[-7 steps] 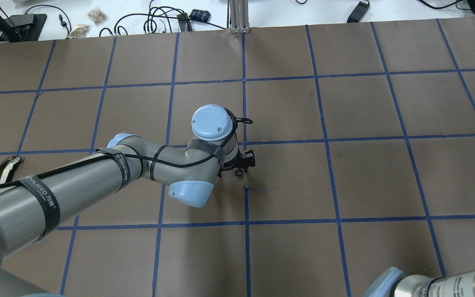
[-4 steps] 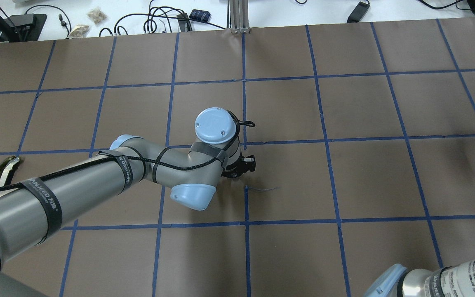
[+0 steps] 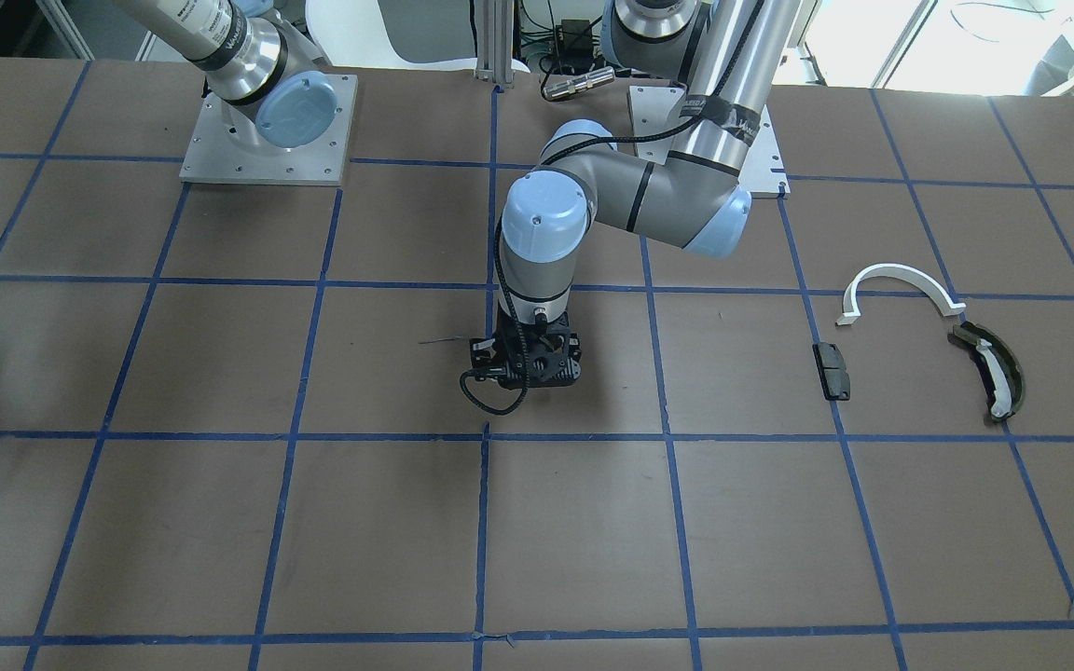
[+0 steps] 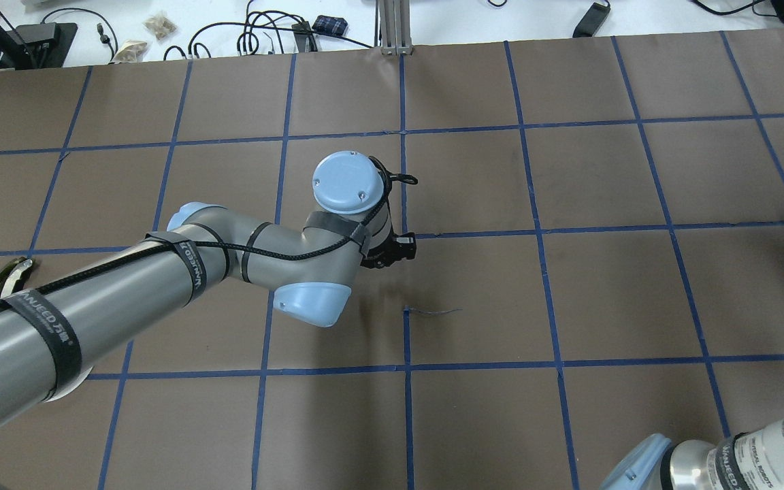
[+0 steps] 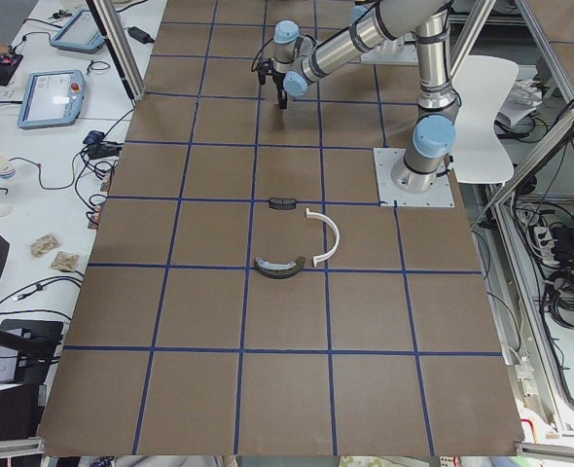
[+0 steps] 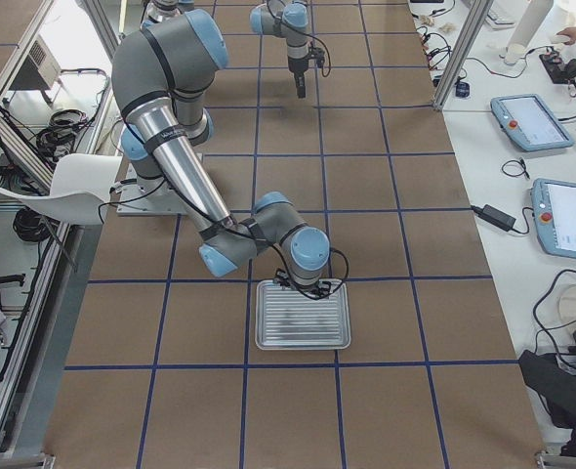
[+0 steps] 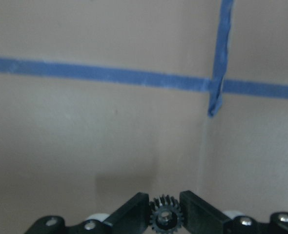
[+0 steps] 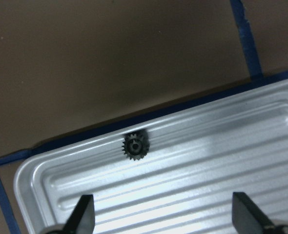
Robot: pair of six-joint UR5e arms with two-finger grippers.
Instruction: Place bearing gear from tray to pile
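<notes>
My left gripper (image 7: 165,210) is shut on a small black bearing gear (image 7: 166,222) and holds it above the brown mat near the table's middle (image 3: 526,368), also in the overhead view (image 4: 392,250). The pile lies toward my left: a white half-ring (image 3: 901,280), a dark olive curved piece (image 3: 994,368) and a black block (image 3: 833,370). My right gripper (image 8: 164,209) is open over the silver tray (image 8: 217,161), where another black gear (image 8: 135,146) lies near the rim. The tray also shows in the right side view (image 6: 268,337).
The mat is divided by blue tape lines (image 4: 405,231). A loose tape end (image 4: 433,312) lies near the left gripper. Cables and small devices (image 4: 276,34) lie on the white surface past the mat's far edge. Both arm bases stand on plates (image 3: 267,130).
My left arm has hardly moved, but its gripper has closed on the gear. My right arm's elbow has shifted a little at the overhead view's bottom right.
</notes>
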